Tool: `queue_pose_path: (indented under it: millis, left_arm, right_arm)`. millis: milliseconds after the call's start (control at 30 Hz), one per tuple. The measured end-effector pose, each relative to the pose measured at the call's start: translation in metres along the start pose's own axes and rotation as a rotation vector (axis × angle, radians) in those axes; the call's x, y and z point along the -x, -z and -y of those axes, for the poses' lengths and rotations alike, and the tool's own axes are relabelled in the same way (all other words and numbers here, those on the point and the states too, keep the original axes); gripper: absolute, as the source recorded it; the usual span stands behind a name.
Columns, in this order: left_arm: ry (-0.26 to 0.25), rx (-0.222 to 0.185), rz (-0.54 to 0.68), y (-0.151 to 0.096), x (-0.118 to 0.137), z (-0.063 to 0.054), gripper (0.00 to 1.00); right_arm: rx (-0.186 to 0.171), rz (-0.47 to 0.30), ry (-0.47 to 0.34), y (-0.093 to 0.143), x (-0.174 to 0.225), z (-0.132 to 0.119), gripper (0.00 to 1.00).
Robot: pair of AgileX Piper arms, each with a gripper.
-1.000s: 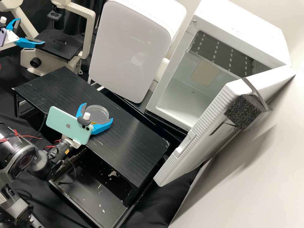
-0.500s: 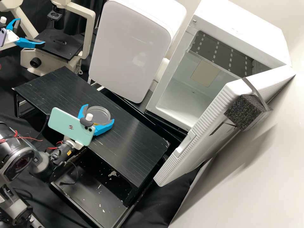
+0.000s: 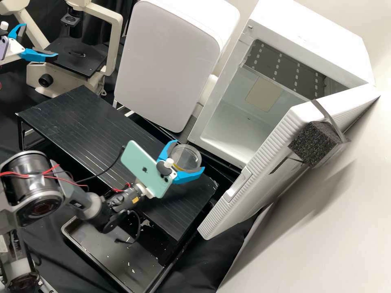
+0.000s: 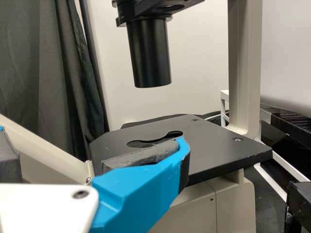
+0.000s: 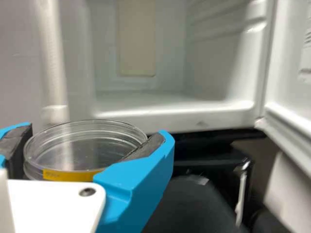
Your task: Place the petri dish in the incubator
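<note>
In the high view my right gripper (image 3: 182,160) is shut on the clear petri dish (image 3: 186,155), over the right part of the black stand, in front of the white incubator (image 3: 228,140) with its door swung wide. The right wrist view has the dish (image 5: 92,145) between the dark pads of my right gripper (image 5: 87,145), a yellow label on its side; the incubator's pale interior (image 5: 146,99) lies beyond. At the far left of the high view my left gripper (image 3: 40,40) stands open beside the microscope stage; the left wrist view shows one of its blue fingers (image 4: 141,191).
The incubator door (image 3: 260,175), with a black foam block (image 3: 313,144) on it, slants along the right. A closed white cabinet (image 3: 167,65) stands left of the incubator, the microscope (image 3: 77,57) at the back left. Below the black stand (image 3: 97,134) is a tray (image 3: 93,248).
Carrying the dish, my right gripper has moved rightward across the black stand, closer to the incubator. My left gripper has kept still.
</note>
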Motion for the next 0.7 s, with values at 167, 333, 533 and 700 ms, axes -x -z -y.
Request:
queue_pose_path:
  millis: [167,333,533,700]
  left_arm:
    - [0.000,0.000,0.000,0.000,0.000,0.000,1.00]
    - [0.000,0.000,0.000,0.000,0.000,0.000,1.00]
    - [0.000,0.000,0.000,0.000,0.000,0.000,1.00]
    - [0.000,0.000,0.000,0.000,0.000,0.000,1.00]
  right_arm:
    - [0.007,0.045,-0.074,-0.011,-0.034,-0.012,0.00]
    - [0.031,0.058,-0.145,-0.015,-0.059,-0.019,0.00]
    - [0.043,0.043,-0.168,-0.013,-0.098,-0.014,0.00]
    - [0.059,0.065,-0.132,-0.015,-0.129,-0.006,0.00]
